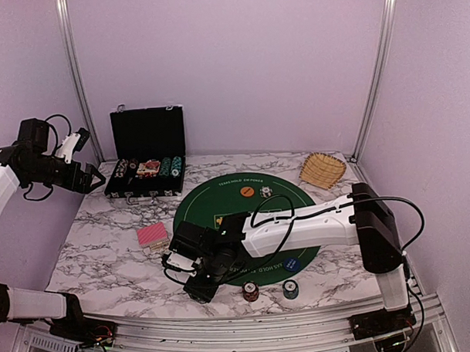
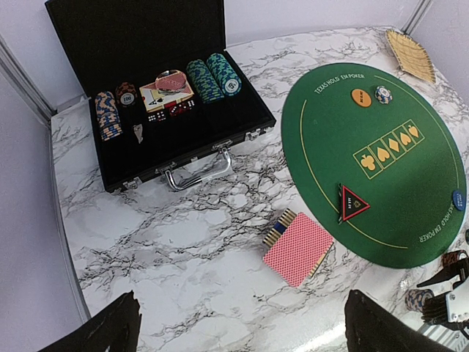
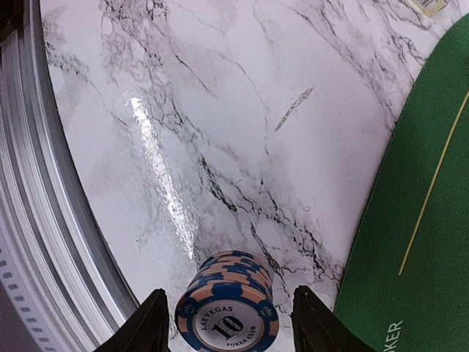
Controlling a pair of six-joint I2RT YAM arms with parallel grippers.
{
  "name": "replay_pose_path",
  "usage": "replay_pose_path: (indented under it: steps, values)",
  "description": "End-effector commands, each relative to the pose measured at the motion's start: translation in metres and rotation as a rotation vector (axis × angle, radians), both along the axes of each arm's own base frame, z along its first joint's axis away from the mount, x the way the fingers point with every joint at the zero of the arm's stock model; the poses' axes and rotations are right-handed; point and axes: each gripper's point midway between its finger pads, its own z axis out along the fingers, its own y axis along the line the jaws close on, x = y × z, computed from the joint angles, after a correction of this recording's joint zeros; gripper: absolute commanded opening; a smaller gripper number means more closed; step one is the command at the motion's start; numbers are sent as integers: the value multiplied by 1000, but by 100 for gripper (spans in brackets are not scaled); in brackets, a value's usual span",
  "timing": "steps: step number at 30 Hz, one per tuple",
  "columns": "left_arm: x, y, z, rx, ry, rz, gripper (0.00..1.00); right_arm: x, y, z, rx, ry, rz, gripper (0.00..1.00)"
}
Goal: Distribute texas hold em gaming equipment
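A stack of blue-and-peach poker chips, its top chip marked 10, stands on the marble between my right gripper's fingers. A narrow gap shows on each side, so the gripper is open around it. From above, that gripper hangs low at the table's front left, off the green mat. Red-black and teal chip stacks stand at the mat's near edge. Red-backed cards lie left of the mat, with the triangle marker on it. My left gripper is open, high over bare marble.
The black chip case stands open at the back left with more chips and cards inside. A wicker basket sits at the back right. An orange button, a short stack of chips and a blue button lie on the mat.
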Motion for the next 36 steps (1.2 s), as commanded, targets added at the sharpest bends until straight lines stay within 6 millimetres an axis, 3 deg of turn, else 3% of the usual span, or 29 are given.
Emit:
replay_pose_path:
  steps: [1, 27, 33, 36]
  values:
    - [-4, 1, 6, 2, -4, 2, 99, -4, 8, -1, 17, 11, 27, 55]
    - [-2, 0, 8, -1, -9, -6, 99, -7, -2, -11, -29, 18, 45, 52]
    - [-3, 0, 9, 2, -14, -6, 99, -3, 0, -4, -16, 6, 35, 41]
    - [-4, 1, 10, 7, -19, -5, 99, -3, -1, -7, -21, 9, 33, 40]
